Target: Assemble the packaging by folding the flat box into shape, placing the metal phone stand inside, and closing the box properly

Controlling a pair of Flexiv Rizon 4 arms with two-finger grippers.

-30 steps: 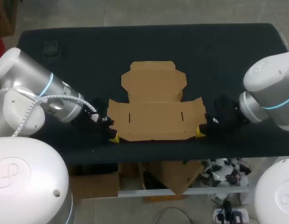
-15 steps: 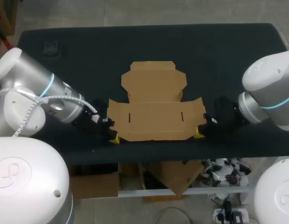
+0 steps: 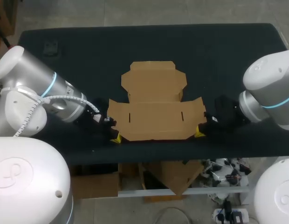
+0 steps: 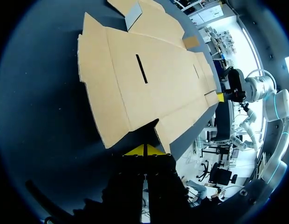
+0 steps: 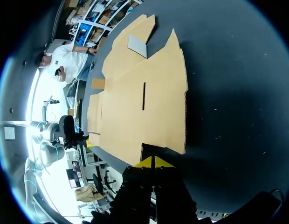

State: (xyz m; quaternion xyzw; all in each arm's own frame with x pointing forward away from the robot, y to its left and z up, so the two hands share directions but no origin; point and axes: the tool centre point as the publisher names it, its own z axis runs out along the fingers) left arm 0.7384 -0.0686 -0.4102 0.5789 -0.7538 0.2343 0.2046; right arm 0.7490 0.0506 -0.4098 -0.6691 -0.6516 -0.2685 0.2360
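The flat brown cardboard box (image 3: 156,114) lies unfolded on the dark table, its lid panel (image 3: 153,79) toward the far side. My left gripper (image 3: 115,138) is shut at the box's front left corner. In the left wrist view its joined yellow tips (image 4: 145,150) sit just before a notch in the cardboard edge (image 4: 156,123), with nothing held. My right gripper (image 3: 199,134) is shut at the front right corner, its tips (image 5: 153,162) against the cardboard edge (image 5: 163,147). A small grey patch (image 5: 137,45) shows where the lid meets the base. I cannot identify the phone stand for certain.
A small dark object (image 3: 51,48) lies on the table's far left. The table's front edge (image 3: 154,154) runs just on the near side of both grippers. Dark tabletop surrounds the box on the far side and at both ends.
My left arm has edged slightly toward the box. The box and my right arm look unchanged.
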